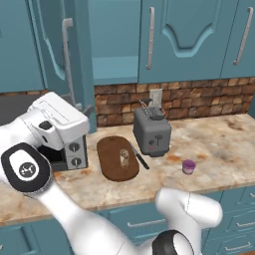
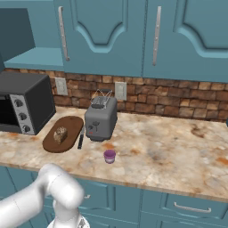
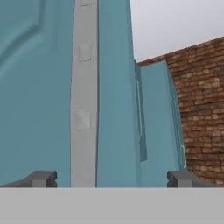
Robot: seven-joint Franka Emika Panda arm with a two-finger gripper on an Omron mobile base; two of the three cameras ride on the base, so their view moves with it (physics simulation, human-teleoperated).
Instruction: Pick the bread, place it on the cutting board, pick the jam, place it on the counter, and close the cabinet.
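The bread (image 1: 124, 157) (image 2: 60, 134) lies on the dark oval cutting board (image 1: 110, 169) (image 2: 71, 127). The pink-purple jam (image 1: 189, 166) (image 2: 109, 156) stands upright on the marbled counter (image 1: 219, 144) (image 2: 169, 151), right of the toaster. The cabinet's (image 1: 114, 40) (image 2: 22, 31) left door (image 1: 52, 45) is swung open, showing the inner shelf. My gripper (image 3: 111, 178) is open, fingertips wide apart, right in front of that door's grey handle (image 3: 83, 87). Nothing sits between the fingers.
A grey toaster (image 1: 152, 132) (image 2: 100, 118) stands beside the board, with a black-handled knife (image 1: 140, 158) (image 2: 80, 139) between them. A toaster oven (image 2: 24, 104) sits at the left under the open cabinet. Closed teal wall cabinets (image 1: 189, 35) and a brick backsplash (image 2: 178, 95) run rightward.
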